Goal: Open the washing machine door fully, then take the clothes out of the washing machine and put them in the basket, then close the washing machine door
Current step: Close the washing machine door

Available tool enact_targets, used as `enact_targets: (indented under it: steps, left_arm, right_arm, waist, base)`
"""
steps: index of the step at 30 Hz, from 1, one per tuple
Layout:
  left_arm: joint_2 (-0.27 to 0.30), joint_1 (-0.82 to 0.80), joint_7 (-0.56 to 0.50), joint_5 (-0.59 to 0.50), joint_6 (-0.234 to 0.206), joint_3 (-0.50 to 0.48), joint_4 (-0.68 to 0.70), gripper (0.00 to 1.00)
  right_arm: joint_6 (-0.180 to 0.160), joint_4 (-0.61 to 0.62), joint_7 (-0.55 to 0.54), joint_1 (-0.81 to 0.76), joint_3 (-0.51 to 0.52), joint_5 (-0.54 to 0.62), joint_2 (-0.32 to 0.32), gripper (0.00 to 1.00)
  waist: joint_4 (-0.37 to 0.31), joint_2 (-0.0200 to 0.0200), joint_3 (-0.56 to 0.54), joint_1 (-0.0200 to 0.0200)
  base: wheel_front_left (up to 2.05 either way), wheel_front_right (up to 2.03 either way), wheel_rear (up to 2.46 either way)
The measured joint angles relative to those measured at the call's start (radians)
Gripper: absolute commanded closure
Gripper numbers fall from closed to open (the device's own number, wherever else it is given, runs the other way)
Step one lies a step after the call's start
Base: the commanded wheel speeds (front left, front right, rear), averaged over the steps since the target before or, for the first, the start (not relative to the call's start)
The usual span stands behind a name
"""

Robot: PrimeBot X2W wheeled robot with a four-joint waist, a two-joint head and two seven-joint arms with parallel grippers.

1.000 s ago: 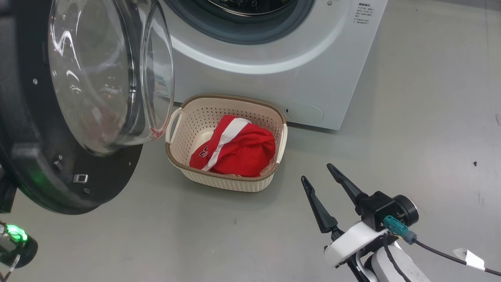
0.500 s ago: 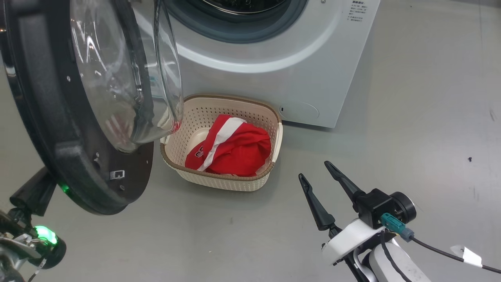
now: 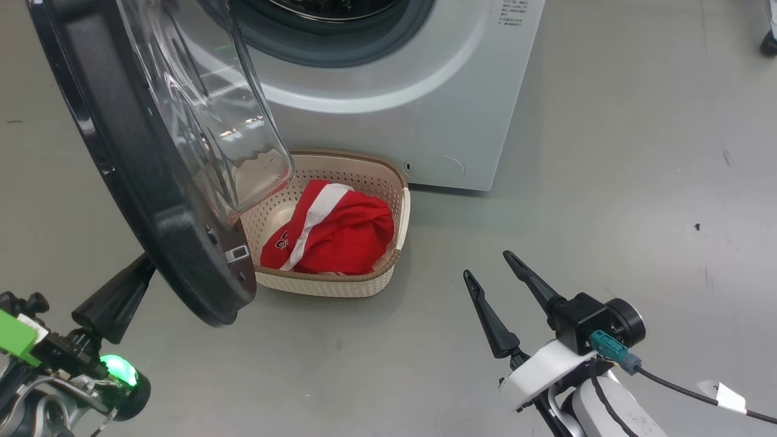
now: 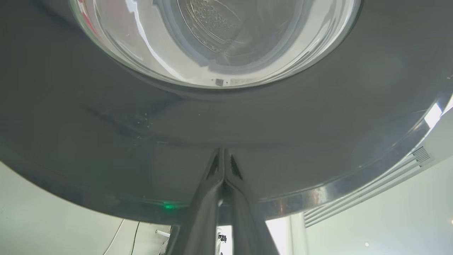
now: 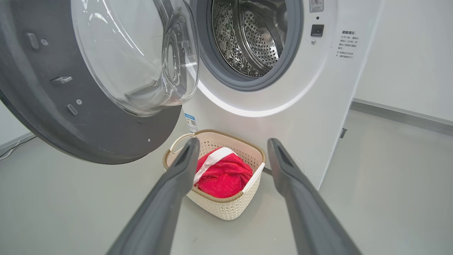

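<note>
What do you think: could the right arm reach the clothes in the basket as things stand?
Probably yes. The open, empty right tool faces the basket across bare floor, and the clothes lie uncovered in it. The door stands off to the left, not between them.

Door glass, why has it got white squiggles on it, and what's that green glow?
Head view: the squiggles on the door glass are reflected light; the green glow is a small lamp by the left wrist. Left wrist view: that lamp mirrors as a green spot on the door's shiny black rim. Right wrist view: the glass shows similar bright streaks.
</note>
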State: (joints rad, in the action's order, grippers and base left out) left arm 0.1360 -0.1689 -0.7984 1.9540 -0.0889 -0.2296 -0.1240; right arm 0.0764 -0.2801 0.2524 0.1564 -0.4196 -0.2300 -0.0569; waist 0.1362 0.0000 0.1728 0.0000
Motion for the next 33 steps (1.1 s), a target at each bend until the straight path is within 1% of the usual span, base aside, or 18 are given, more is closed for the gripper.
enact_targets:
  steps: [4,7,17,19,24,25,31,33]
  left_arm:
    - [-0.017,0.005,-0.001,0.000,-0.001,0.006,0.011,1.00]
    - [-0.031,0.005,0.006,0.000,-0.004,0.016,0.019,1.00]
    - [-0.053,0.002,0.044,-0.003,-0.012,0.032,0.032,1.00]
    - [-0.062,-0.007,0.079,-0.003,-0.012,0.022,0.025,1.00]
    - [-0.063,-0.039,0.124,-0.003,-0.015,0.003,0.013,1.00]
    - [-0.064,-0.045,0.131,-0.003,-0.016,0.002,0.013,1.00]
    - [-0.073,-0.079,0.165,-0.003,-0.020,-0.002,0.007,1.00]
    - [-0.074,-0.088,0.168,-0.003,-0.020,-0.002,0.007,1.00]
  right_arm:
    - [0.000,0.000,0.000,0.001,0.000,0.000,0.000,0.00]
    - [-0.008,0.001,0.000,0.004,-0.002,-0.009,0.000,0.00]
    - [-0.010,0.015,0.000,0.014,-0.017,-0.024,0.000,0.00]
    - [-0.018,0.020,0.000,0.021,-0.019,-0.027,0.000,0.00]
    - [-0.020,0.027,0.000,0.021,-0.024,-0.034,0.000,0.00]
    - [-0.027,0.029,0.000,0.022,-0.025,-0.034,0.000,0.00]
    - [-0.028,0.039,0.000,0.027,-0.034,-0.047,0.000,0.00]
    - [-0.035,0.044,0.000,0.028,-0.036,-0.059,0.000,0.00]
  waist:
    - [-0.025,0.0000,0.003,0.0000]
    - [-0.054,0.0000,0.008,0.0000]
    - [-0.140,0.0000,0.030,0.0000]
    - [-0.168,0.0000,0.037,0.0000]
    - [-0.216,0.0000,0.050,0.0000]
    - [-0.226,0.0000,0.053,0.0000]
    - [-0.282,0.0000,0.067,0.0000]
    - [-0.300,0.0000,0.072,0.0000]
  base:
    - [0.00,0.00,0.00]
    - [0.00,0.00,0.00]
    - [0.00,0.00,0.00]
    - [0.00,0.00,0.00]
    - [0.00,0.00,0.00]
    - [0.00,0.00,0.00]
    - [0.00,0.00,0.00]
    - [0.00,0.00,0.00]
